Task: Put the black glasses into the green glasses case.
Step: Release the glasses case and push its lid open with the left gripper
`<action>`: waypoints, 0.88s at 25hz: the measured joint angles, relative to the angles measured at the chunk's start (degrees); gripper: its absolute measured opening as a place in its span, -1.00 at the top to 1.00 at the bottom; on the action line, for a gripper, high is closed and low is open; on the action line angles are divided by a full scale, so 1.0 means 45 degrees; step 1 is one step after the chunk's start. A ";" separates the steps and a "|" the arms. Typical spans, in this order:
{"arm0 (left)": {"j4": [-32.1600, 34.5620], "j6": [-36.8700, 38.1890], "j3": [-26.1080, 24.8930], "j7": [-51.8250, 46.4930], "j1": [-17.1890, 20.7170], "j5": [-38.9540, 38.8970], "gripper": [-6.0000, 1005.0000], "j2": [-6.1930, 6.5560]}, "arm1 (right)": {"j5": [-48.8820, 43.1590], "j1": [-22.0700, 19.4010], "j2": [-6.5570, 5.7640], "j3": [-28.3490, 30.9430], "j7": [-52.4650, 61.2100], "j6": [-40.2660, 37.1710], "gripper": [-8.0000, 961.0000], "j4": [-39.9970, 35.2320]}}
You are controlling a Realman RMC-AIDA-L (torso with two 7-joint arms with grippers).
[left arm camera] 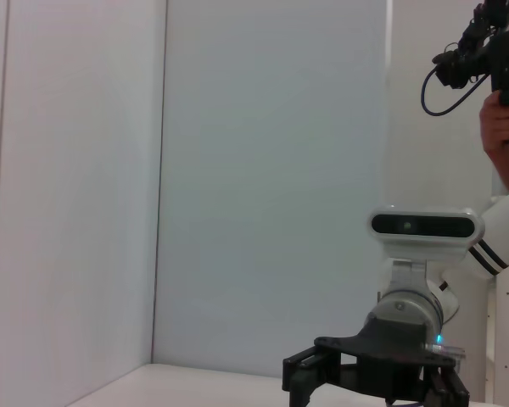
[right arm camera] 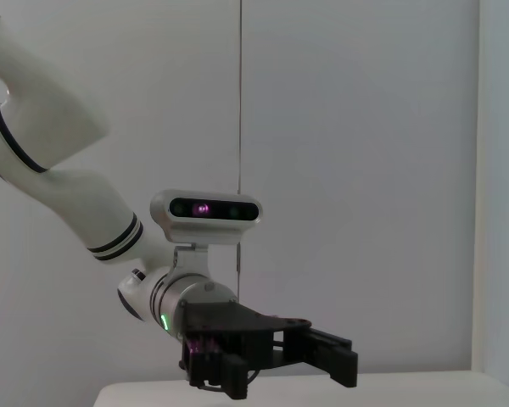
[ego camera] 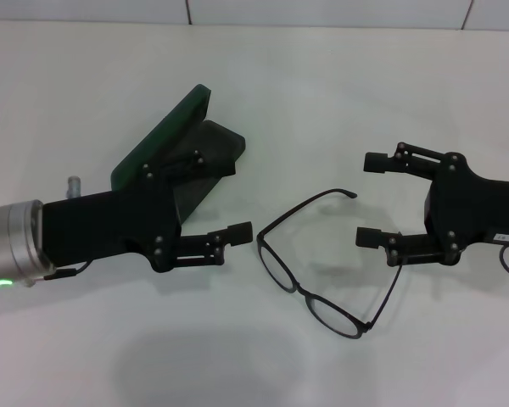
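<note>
The black glasses [ego camera: 303, 291] lie open on the white table between my two grippers, lenses toward the front and temple arms spread. One temple tip lies by my right gripper's lower finger. The green glasses case [ego camera: 165, 136] stands open at the back left, its lid raised and its dark base [ego camera: 223, 142] beside it. My left gripper [ego camera: 234, 200] is open and empty, its upper finger in front of the case base, its lower finger just left of the glasses. My right gripper [ego camera: 371, 200] is open and empty just right of the glasses. Neither wrist view shows the glasses or the case.
The white table [ego camera: 85, 85] runs back to a white wall. The left wrist view shows my right arm's gripper [left arm camera: 373, 377] across the table, and a person's hand [left arm camera: 502, 119] holding a device at the far side. The right wrist view shows my left arm's gripper [right arm camera: 271, 348].
</note>
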 joint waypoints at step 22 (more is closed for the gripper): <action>-0.5139 -0.3706 0.0019 -0.7642 -0.2742 -0.0506 -0.68 -0.0014 | 0.0002 0.0002 0.0036 -0.0004 -0.0023 0.0353 -0.85 -0.0021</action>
